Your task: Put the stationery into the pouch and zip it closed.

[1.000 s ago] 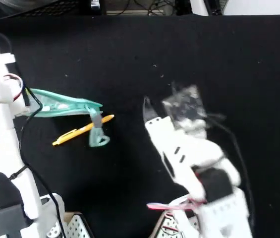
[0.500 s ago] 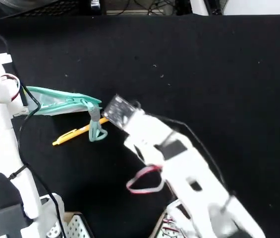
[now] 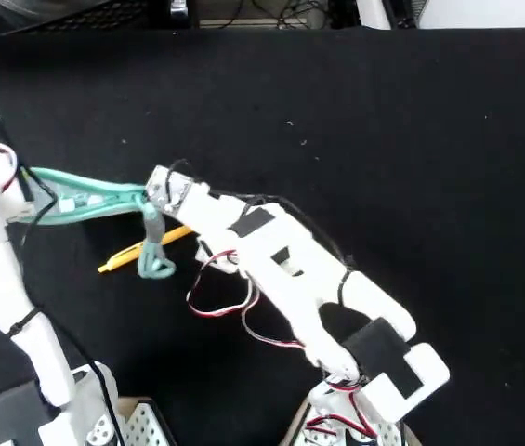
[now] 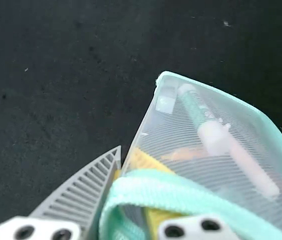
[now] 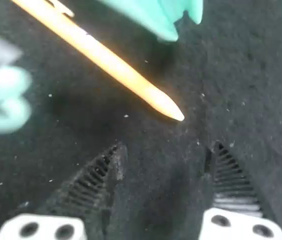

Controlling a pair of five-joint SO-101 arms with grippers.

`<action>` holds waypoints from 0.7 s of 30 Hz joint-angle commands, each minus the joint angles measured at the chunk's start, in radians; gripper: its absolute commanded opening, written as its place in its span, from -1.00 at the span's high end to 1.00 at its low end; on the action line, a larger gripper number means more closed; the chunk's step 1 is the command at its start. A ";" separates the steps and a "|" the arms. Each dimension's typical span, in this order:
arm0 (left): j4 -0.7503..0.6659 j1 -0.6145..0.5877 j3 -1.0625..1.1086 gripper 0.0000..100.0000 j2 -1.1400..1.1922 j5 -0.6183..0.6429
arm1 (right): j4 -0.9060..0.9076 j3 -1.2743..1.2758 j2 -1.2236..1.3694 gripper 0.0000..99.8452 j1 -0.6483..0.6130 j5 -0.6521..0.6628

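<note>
The teal mesh pouch [image 3: 85, 197] hangs off the table at the left, with my left gripper [image 3: 22, 197] shut on its left end. In the left wrist view the pouch [image 4: 215, 140] holds several stationery items, and my left gripper [image 4: 131, 200] pinches its teal zipper edge. An orange pen [image 3: 130, 252] lies on the black cloth under the pouch's right end, beside the hanging strap loop [image 3: 155, 253]. My right gripper [image 3: 169, 197] hovers over the pen's tip, open. The right wrist view has the pen [image 5: 106, 59] just beyond my open right gripper [image 5: 163, 160], with the pouch corner [image 5: 163, 15] above it.
The black cloth table [image 3: 411, 158] has free room to the right and at the back. Red and white cables [image 3: 229, 302] hang beside the right arm. Perforated metal arm bases [image 3: 137, 423] stand at the front edge.
My right arm has swung left from the table's middle to the pouch's right end, above the pen. The pouch and its strap loop have shifted slightly left.
</note>
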 commanded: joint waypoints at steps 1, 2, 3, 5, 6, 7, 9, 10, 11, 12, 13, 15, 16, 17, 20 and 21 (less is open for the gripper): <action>-0.011 -0.050 -0.030 0.94 -0.009 0.005 | -0.014 -0.067 0.010 0.48 -0.048 0.044; -0.011 -0.050 -0.030 0.94 -0.009 0.005 | -0.014 -0.073 0.012 0.48 -0.049 0.057; -0.011 -0.050 -0.030 0.94 -0.011 0.005 | -0.014 -0.079 0.012 0.48 -0.049 0.068; -0.011 -0.053 -0.030 0.94 -0.011 0.005 | -0.015 -0.094 0.012 0.48 -0.049 0.083; -0.011 -0.053 -0.030 0.94 -0.011 0.005 | -0.015 -0.102 0.013 0.48 -0.049 0.089; -0.011 -0.054 -0.030 0.94 -0.011 0.005 | -0.015 -0.108 0.013 0.48 -0.049 0.097; -0.009 -0.056 -0.030 0.94 -0.011 0.005 | -0.015 -0.128 0.027 0.48 -0.049 0.114; -0.008 -0.056 -0.030 0.94 -0.011 0.005 | -0.015 -0.143 0.041 0.48 -0.049 0.120; -0.006 -0.058 -0.030 0.94 -0.011 0.005 | -0.015 -0.157 0.059 0.48 -0.051 0.120; -0.005 -0.065 -0.030 0.94 -0.011 0.005 | -0.015 -0.173 0.081 0.48 -0.055 0.120; -0.006 -0.081 -0.031 0.94 -0.011 0.005 | -0.014 -0.188 0.102 0.48 -0.058 0.120; -0.005 -0.116 -0.047 0.94 -0.011 0.003 | -0.014 -0.219 0.143 0.48 -0.066 0.120; -0.005 -0.137 -0.061 0.94 -0.011 0.003 | -0.014 -0.231 0.162 0.48 -0.069 0.120; -0.003 -0.163 -0.073 0.94 -0.011 0.003 | -0.014 -0.242 0.176 0.48 -0.071 0.120; -0.003 -0.213 -0.102 0.94 -0.011 0.003 | -0.014 -0.260 0.203 0.48 -0.072 0.120; -0.003 -0.220 -0.107 0.94 -0.011 0.003 | -0.014 -0.265 0.209 0.48 -0.072 0.120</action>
